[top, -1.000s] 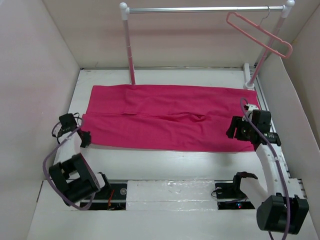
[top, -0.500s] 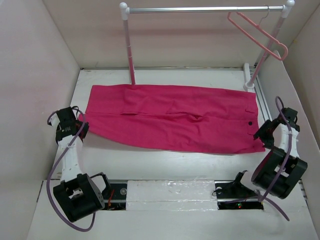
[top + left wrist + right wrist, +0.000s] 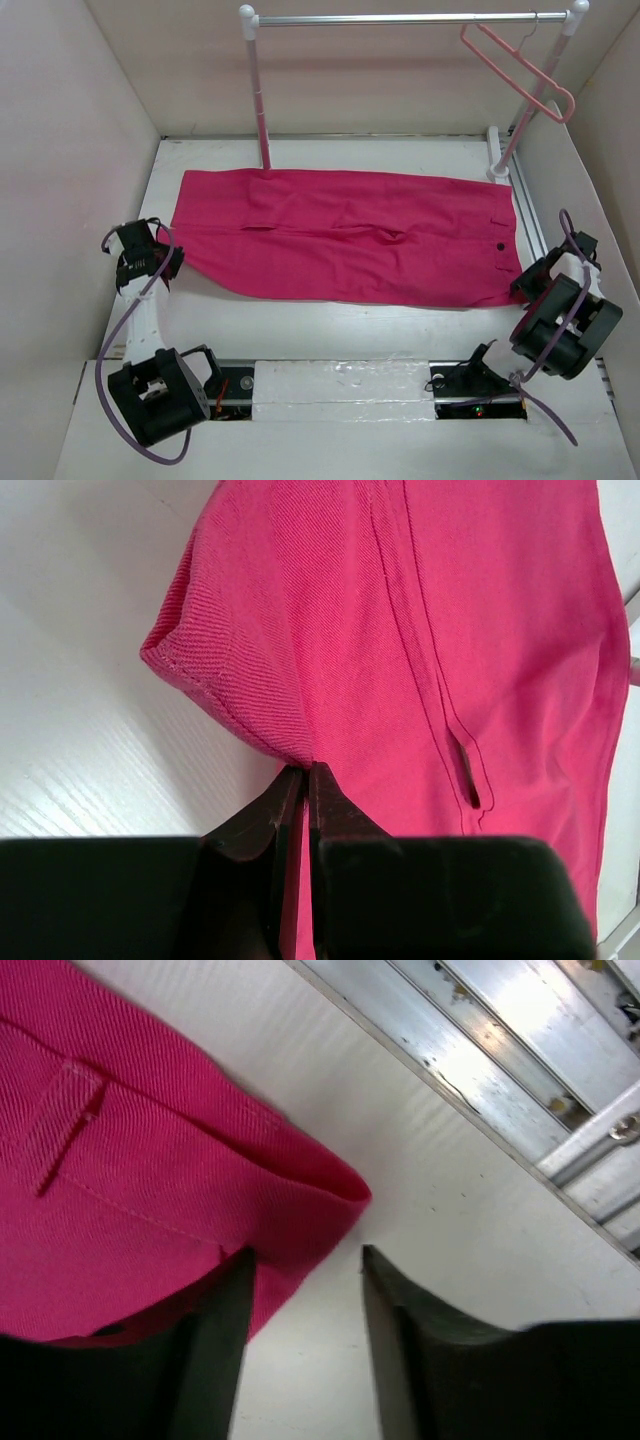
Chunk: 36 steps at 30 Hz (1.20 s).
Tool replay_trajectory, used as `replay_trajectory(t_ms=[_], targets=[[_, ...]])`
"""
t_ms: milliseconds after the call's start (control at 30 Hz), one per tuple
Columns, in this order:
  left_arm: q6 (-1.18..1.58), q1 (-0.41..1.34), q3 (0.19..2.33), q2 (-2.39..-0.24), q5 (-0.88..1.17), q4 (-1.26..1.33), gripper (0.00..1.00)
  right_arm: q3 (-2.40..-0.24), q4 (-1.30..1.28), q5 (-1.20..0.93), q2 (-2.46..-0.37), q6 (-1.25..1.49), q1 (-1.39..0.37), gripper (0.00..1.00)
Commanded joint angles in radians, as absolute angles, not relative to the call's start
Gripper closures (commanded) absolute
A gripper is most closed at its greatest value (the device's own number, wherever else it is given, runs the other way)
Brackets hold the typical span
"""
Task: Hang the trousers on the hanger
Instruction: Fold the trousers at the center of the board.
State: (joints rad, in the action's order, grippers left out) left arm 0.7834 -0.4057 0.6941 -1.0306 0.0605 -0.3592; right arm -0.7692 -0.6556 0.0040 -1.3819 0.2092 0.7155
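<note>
Top external view shows a white, faintly wood-grained table [image 3: 300, 330] with the trousers [image 3: 350, 235] spread flat across it, a long magenta rectangle of ribbed twill, waistband to the right and leg ends to the left. Behind them stands a clothes rail [image 3: 400, 18], a thin silver tube on light-pink posts. The hanger [image 3: 520, 70], a slim light-pink triangle, hangs tilted from the rail's right end by its small metal hook, well apart from the cloth. The left gripper [image 3: 305, 770] has its black wedge-shaped fingers pressed together on a raised fold of the leg hem, apparently pinching it, though the tips hide the contact. The right gripper [image 3: 305, 1255] is spread, its fingers apart at the rounded waistband corner, beside a stitched belt loop [image 3: 70, 1120]. A small dark button [image 3: 498, 246] sits near the waistband.
</note>
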Motion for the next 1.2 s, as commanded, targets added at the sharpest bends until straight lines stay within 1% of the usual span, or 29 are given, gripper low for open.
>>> replay_trajectory(t_ms=[0,33,67,100,133,167,200,267,333,367,400,500,533,600,733,767,800,833,867,933,967,1033,1067,1100,1167], targets=[[0.779,-0.402,0.713,-1.048,0.066,-0.334,1.0,-0.756,-0.554,-0.023,-1.426,0.236,0.703,0.51],[0.778,-0.402,0.721,-1.052,0.057,-0.334,1.0,-0.755,-0.534,-0.021,-1.436,0.236,0.703,0.55],[0.778,-0.402,0.722,-1.052,0.052,-0.336,1.0,-0.752,-0.526,-0.02,-1.448,0.233,0.703,0.6],[0.778,-0.402,0.724,-1.054,0.045,-0.333,1.0,-0.761,-0.528,-0.017,-1.46,0.224,0.692,0.75],[0.779,-0.402,0.727,-1.055,0.032,-0.333,1.0,-0.765,-0.513,-0.012,-1.46,0.216,0.692,0.82],[0.779,-0.402,0.735,-1.06,0.025,-0.336,1.0,-0.772,-0.52,-0.006,-1.46,0.207,0.681,0.92],[0.778,-0.402,0.745,-1.069,0.014,-0.351,1.0,-0.784,-0.535,-0.006,-1.441,0.181,0.681,1.0],[0.775,-0.402,0.791,-1.075,-0.04,-0.373,1.0,-0.813,-0.587,-0.006,-1.392,0.14,0.681,1.0],[0.781,-0.402,0.857,-1.088,-0.086,-0.417,1.0,-0.843,-0.621,0.021,-1.283,0.107,0.681,1.0],[0.785,-0.391,0.88,-1.094,-0.098,-0.437,1.0,-0.868,-0.638,0.031,-1.264,0.101,0.681,1.0],[0.79,-0.382,0.905,-1.117,-0.118,-0.448,1.0,-0.891,-0.652,0.044,-1.262,0.106,0.625,1.0],[0.804,-0.348,0.989,-1.166,-0.167,-0.456,1.0,-0.968,-0.631,0.06,-1.284,0.144,0.551,1.0],[0.808,-0.339,1.053,-1.211,-0.207,-0.45,1.0,-1.044,-0.589,0.061,-1.313,0.158,0.522,1.0],[0.805,-0.339,1.095,-1.233,-0.228,-0.446,1.0,-1.081,-0.584,0.066,-1.33,0.16,0.497,1.0],[0.802,-0.315,1.143,-1.324,-0.258,-0.373,1.0,-1.291,-0.574,0.093,-1.485,0.155,0.434,1.0],[0.801,-0.305,1.15,-1.366,-0.262,-0.333,1.0,-1.336,-0.58,0.107,-1.565,0.147,0.425,1.0],[0.799,-0.282,1.185,-1.393,-0.284,-0.322,1.0,-1.42,-0.574,0.103,-1.604,0.146,0.425,1.0],[0.798,-0.266,1.213,-1.42,-0.304,-0.316,1.0,-1.454,-0.565,0.085,-1.641,0.144,0.425,1.0],[0.782,-0.24,1.315,-1.524,-0.337,-0.314,1.0,-1.55,-0.531,0.06,-1.74,0.144,0.425,1.0],[0.778,-0.227,1.357,-1.567,-0.342,-0.311,1.0,-1.583,-0.522,0.051,-1.771,0.144,0.416,1.0],[0.776,-0.227,1.4,-1.663,-0.345,-0.333,1.0,-1.618,-0.52,0.052,-1.805,0.146,0.416,1.0],[0.761,-0.206,1.541,-1.759,-0.347,-0.344,1.0,-1.727,-0.531,0.037,-1.913,0.146,0.416,1.0],[0.759,-0.196,1.59,-1.857,-0.36,-0.386,1.0,-1.761,-0.538,0.043,-1.946,0.144,0.416,1.0],[0.753,-0.196,1.703,-1.9,-0.4,-0.408,1.0,-1.794,-0.551,0.051,-2.009,0.146,0.416,1.0],[0.72,-0.161,1.796,-1.997,-0.425,-0.422,1.0,-1.853,-0.526,0.008,-2.054,0.152,0.416,1.0]])
